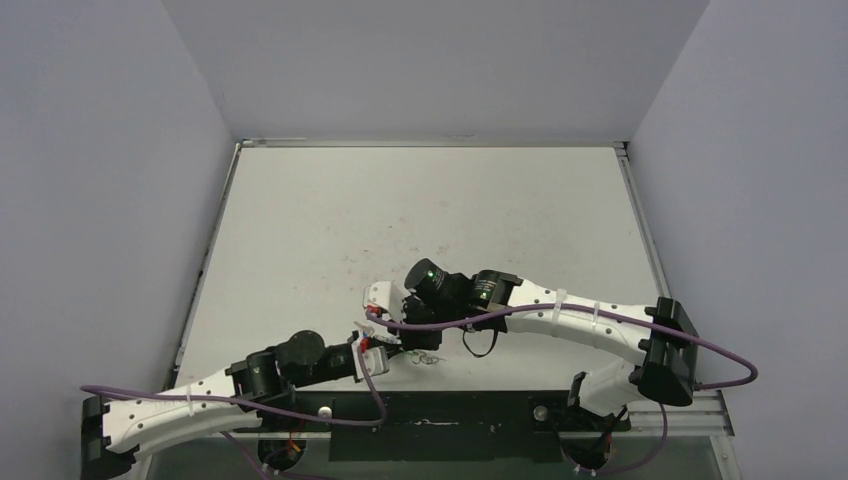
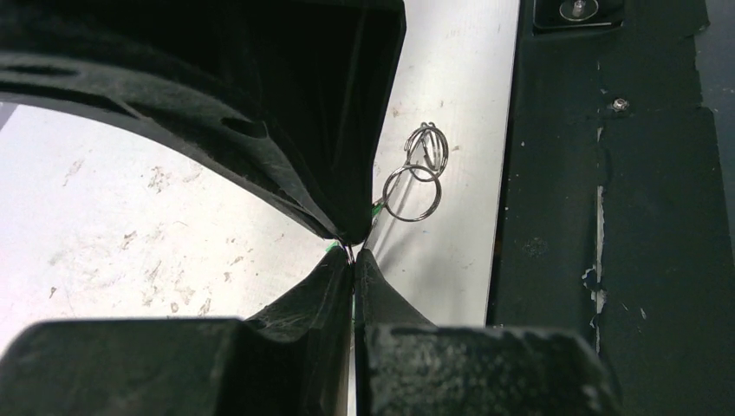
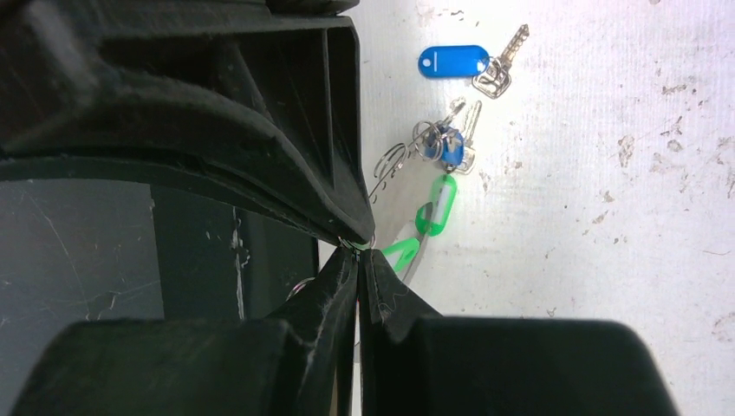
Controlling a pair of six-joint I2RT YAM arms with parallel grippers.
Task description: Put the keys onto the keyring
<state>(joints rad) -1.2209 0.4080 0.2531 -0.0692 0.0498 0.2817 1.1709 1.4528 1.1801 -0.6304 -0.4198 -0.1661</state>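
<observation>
The right gripper (image 3: 357, 250) and left gripper (image 2: 353, 256) are both pinched shut, on what I cannot tell, while the keys (image 3: 450, 149) lie just beyond the right gripper's tips, strung lengthwise away from it, green nearest, blue farthest.

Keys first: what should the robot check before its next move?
1. Left claw closed: ok.
2. Right claw closed: ok.
3. What the claws pinch: cannot tell, only a bit of green shows at the tips.
4. Blue-tagged key on the big ring: not ok, it lies alone on the table.
5. Small rings joined to what the left claw pinches: cannot tell.
</observation>
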